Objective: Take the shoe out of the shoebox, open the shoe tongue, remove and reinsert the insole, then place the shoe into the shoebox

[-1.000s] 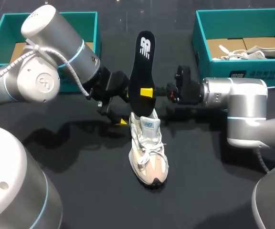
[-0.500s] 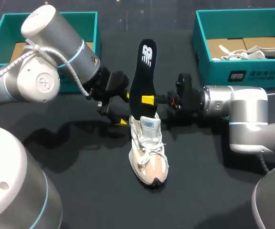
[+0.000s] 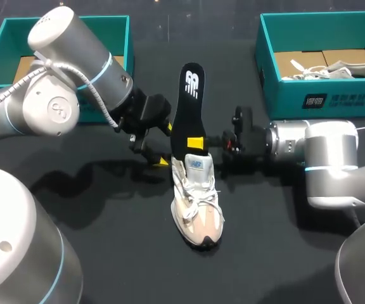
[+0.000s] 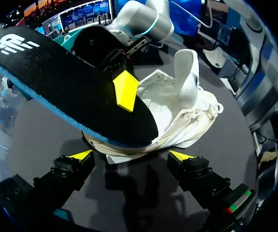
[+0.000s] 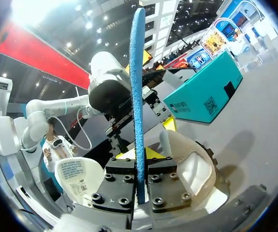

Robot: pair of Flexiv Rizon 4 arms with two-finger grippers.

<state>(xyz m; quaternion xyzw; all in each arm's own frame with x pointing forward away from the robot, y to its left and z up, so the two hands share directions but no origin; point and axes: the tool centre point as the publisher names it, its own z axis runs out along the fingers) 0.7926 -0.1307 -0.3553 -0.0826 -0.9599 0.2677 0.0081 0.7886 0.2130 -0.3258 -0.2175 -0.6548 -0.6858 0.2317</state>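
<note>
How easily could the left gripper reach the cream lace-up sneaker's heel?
Probably yes: the left gripper is open, with the heel of the cream lace-up sneaker just ahead and nothing between. The black blue-edged insole in the right gripper sits above, out of the way.

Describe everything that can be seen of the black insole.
The black insole stands nearly upright. Its face is black with a white logo near the upper end; its edge looks like blue foam. The right gripper is shut on it low down, and its lower end sits at the opening of the pale shoe.
</note>
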